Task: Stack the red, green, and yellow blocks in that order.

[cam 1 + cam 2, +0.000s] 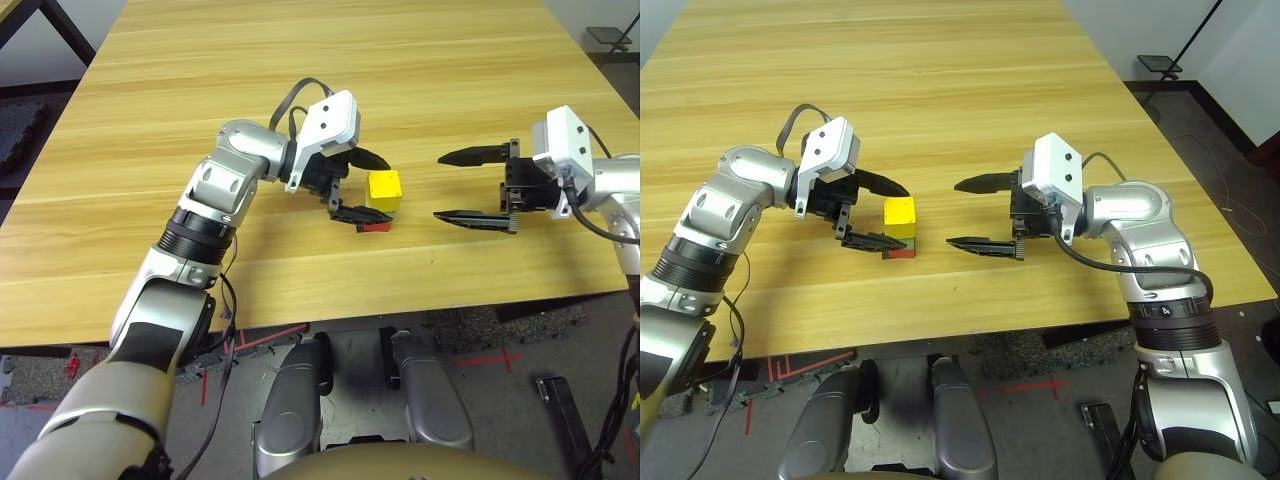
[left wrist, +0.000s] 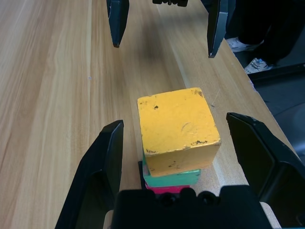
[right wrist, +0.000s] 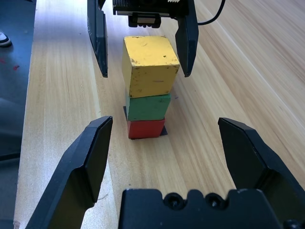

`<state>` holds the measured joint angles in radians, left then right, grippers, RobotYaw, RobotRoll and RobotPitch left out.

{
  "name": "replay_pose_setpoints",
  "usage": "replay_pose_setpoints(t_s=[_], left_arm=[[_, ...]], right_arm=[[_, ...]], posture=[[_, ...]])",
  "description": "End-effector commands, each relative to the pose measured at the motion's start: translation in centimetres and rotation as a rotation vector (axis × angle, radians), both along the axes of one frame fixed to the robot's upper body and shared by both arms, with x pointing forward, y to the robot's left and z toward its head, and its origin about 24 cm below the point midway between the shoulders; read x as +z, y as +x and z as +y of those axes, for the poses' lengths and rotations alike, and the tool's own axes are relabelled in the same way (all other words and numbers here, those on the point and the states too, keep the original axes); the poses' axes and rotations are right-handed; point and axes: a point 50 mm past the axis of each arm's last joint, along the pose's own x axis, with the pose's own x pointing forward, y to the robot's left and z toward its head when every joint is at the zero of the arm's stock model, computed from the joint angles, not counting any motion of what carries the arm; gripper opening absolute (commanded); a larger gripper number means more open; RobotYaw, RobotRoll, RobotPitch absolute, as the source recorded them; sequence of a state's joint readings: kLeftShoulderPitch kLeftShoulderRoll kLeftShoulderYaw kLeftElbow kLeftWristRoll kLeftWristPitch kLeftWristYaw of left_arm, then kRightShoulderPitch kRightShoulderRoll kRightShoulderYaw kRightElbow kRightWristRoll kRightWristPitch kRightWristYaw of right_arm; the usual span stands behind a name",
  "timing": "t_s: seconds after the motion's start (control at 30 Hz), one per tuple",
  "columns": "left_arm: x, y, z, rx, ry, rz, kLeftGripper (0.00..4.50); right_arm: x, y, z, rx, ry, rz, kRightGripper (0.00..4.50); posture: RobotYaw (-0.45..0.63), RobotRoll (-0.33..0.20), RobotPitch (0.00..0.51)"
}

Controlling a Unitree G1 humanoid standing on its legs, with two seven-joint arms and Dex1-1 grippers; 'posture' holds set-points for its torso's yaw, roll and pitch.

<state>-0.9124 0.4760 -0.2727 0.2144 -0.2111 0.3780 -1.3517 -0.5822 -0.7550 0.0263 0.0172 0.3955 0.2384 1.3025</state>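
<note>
The left gripper (image 1: 358,187) is held with its two black fingers spread apart, one on the far side and one on the near side of a small tower of three blocks, and neither finger is seen touching the tower. The tower is built on a wooden table (image 1: 300,60), near the middle of its near edge. The red block (image 3: 146,128) is at the bottom, resting on a thin dark square patch (image 3: 163,132) that lies flat on the wood. The green block (image 3: 147,107) is stacked on the red one, and the yellow block (image 3: 149,66) is set on top, turned slightly out of line with the two beneath. The right gripper (image 1: 970,214) is positioned to the right of the tower, a little apart from it, its fingers likewise spread wide and pointed leftward toward the blocks, with nothing held between them.
</note>
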Motion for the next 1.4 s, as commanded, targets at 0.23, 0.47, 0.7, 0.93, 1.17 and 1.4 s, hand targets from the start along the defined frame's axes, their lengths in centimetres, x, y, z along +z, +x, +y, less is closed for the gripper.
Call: replay_pose_setpoints(t_s=[0.23, 0.47, 0.7, 0.93, 1.17, 1.4], left_arm=[[0.6, 0.0, 2.0, 0.014, 0.052, 0.011, 4.44], [1.0, 1.2, 5.8, 0.141, 0.1, 0.01, 4.44], [1.8, 2.8, 11.4, 0.405, 0.092, -0.032, 4.44], [1.8, 4.3, 17.1, 0.933, -0.109, -0.155, 4.44], [-0.1, 2.4, 19.5, 1.422, -0.436, -0.361, 4.44], [-2.7, -0.6, 19.8, 1.67, -0.495, -0.471, 4.44]], right_arm=[[-0.1, 0.0, -0.2, 0.002, -0.016, 0.002, 4.5], [0.2, 0.1, -1.0, -0.02, -0.029, -0.004, 4.5], [2.7, 1.1, -5.0, -0.199, -0.039, -0.072, 4.5], [4.6, 2.6, -8.5, -0.46, 0.051, -0.188, 4.5], [3.4, 4.7, -10.0, -0.884, 0.245, -0.35, 4.5], [1.5, 4.7, -10.1, -1.138, 0.432, -0.373, 4.5]], posture=[[0.13, 0.036, 0.224], [0.13, 0.035, 0.228], [0.14, 0.038, 0.228], [0.14, 0.04, 0.214], [0.15, 0.044, 0.213], [0.16, 0.046, 0.212]])
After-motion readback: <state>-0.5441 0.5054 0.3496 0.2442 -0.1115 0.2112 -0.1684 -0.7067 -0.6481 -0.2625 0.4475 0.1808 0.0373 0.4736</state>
